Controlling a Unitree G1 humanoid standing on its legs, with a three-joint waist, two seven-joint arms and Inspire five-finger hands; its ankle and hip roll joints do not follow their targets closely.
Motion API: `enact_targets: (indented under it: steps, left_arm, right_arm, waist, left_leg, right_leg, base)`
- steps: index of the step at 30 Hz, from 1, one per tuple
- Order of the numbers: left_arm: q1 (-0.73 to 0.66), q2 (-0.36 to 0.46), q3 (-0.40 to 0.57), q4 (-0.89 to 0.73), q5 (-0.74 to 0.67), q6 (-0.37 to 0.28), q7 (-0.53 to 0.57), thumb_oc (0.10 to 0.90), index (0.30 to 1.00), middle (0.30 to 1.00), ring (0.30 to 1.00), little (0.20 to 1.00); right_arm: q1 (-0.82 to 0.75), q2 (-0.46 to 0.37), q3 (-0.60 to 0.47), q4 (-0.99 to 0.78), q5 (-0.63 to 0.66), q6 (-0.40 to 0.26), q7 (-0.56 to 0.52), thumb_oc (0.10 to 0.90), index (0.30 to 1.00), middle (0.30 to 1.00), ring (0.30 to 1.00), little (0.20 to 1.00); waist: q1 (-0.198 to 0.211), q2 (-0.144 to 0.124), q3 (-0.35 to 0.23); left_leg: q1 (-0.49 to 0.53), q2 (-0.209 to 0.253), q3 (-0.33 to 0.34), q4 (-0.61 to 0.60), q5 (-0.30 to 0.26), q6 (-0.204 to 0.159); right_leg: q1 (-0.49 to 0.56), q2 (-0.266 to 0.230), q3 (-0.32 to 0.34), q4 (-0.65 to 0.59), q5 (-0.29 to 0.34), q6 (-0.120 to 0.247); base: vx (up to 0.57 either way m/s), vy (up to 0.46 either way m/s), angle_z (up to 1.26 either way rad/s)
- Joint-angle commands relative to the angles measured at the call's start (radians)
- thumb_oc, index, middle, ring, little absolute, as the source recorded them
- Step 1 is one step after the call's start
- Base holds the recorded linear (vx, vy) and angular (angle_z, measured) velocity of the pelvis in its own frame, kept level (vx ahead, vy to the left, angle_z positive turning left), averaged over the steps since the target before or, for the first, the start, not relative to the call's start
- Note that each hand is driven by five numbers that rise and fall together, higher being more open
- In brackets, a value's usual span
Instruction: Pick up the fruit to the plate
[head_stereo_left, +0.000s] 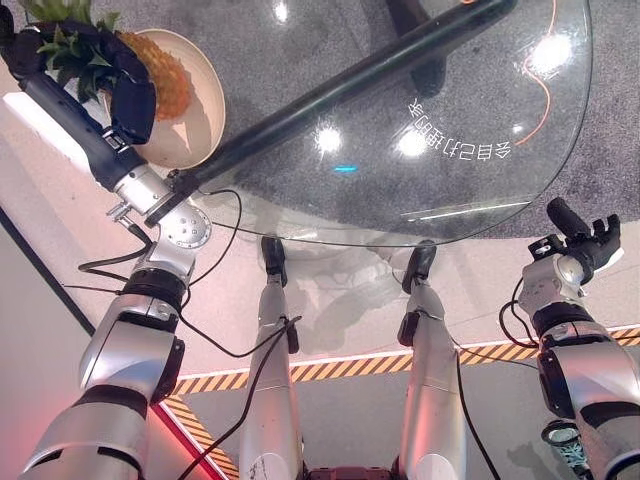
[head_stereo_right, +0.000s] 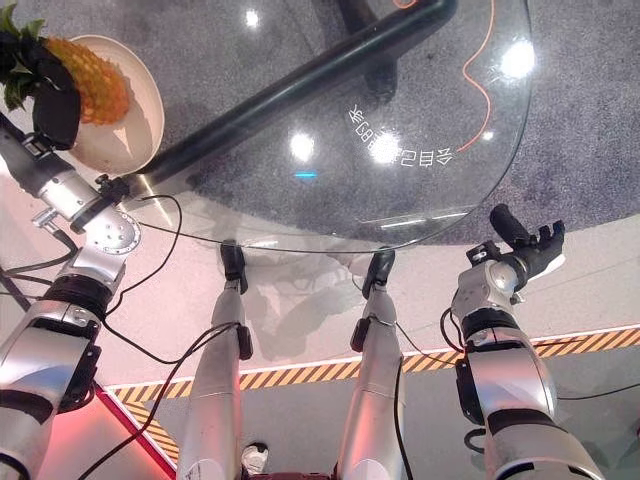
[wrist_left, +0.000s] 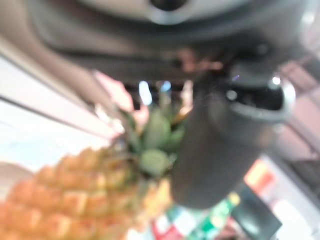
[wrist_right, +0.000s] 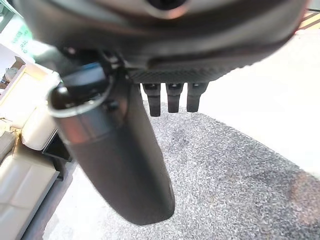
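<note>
A pineapple (head_stereo_left: 168, 78) lies on the cream plate (head_stereo_left: 205, 125) at the far left of the glass table. Its green crown (head_stereo_left: 70, 45) points to the left. My left hand (head_stereo_left: 132, 95) is open round the crown, with the fingers spread. Up close in the left wrist view, the pineapple (wrist_left: 75, 200) and its leaves sit right against the thumb (wrist_left: 215, 150). Off the table's near right edge, my right hand (head_stereo_left: 585, 248) hangs above the floor with relaxed fingers and nothing in it; the right wrist view shows this hand (wrist_right: 125, 150) over grey carpet.
The round glass table (head_stereo_left: 480, 215) spreads across the upper part of the view. A dark bar (head_stereo_left: 350, 85) runs slantwise beneath the glass. An orange cable (head_stereo_left: 545, 90) curls at the far right. Yellow-black tape (head_stereo_left: 330, 370) marks the floor.
</note>
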Motion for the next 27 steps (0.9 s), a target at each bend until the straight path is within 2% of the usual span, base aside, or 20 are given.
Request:
enact_targets:
  steps: [1,27]
  left_arm:
    - [-0.023,0.023,0.044,0.006,-0.003,-0.035,0.039,0.800,0.900,0.900,0.900,0.900]
    - [0.028,0.005,0.052,-0.029,-0.033,-0.061,0.012,0.800,0.900,0.900,0.900,0.900]
  right_arm:
    - [0.049,-0.062,-0.017,-0.003,0.025,-0.077,-0.032,0.800,0.900,0.900,0.900,0.900]
    - [0.057,-0.069,-0.030,-0.005,0.028,-0.080,-0.025,0.800,0.900,0.900,0.900,0.900]
  waist:
    - [0.033,-0.035,-0.018]
    - [0.041,-0.027,-0.018]
  left_leg:
    - [-0.033,-0.020,-0.052,0.163,-0.133,-0.006]
    - [-0.042,-0.030,-0.062,0.158,-0.126,-0.003]
  right_leg:
    - [0.001,0.060,-0.021,0.032,-0.025,-0.015]
    - [-0.008,0.052,-0.025,0.021,-0.009,-0.013]
  base:
    - [0.00,0.000,0.00]
    - [0.00,0.000,0.00]
